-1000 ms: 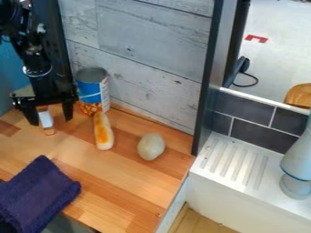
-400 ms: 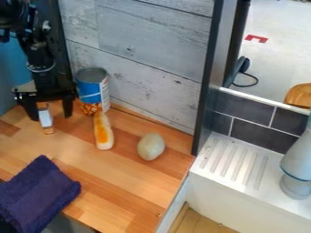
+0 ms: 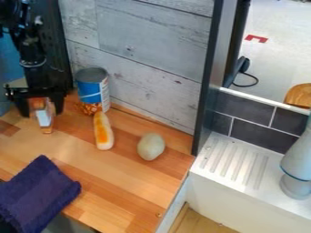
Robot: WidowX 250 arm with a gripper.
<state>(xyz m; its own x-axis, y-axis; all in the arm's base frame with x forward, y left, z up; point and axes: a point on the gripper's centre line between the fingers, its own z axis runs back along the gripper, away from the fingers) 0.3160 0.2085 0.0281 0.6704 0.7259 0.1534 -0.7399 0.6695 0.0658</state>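
- Carefully centre your claw before closing — it stands wide open, apparently gripping nothing, with the small orange-and-white block between its fingers.
- Watch the finger nearer the blue can; it looks closest to the block, and an uneven squeeze could tip it.
- Close gently, then lift straight — the can beside your claw and the long pale roll farther out leave little sideways room.
- You'll see a slim block, white-faced, orange at both ends.
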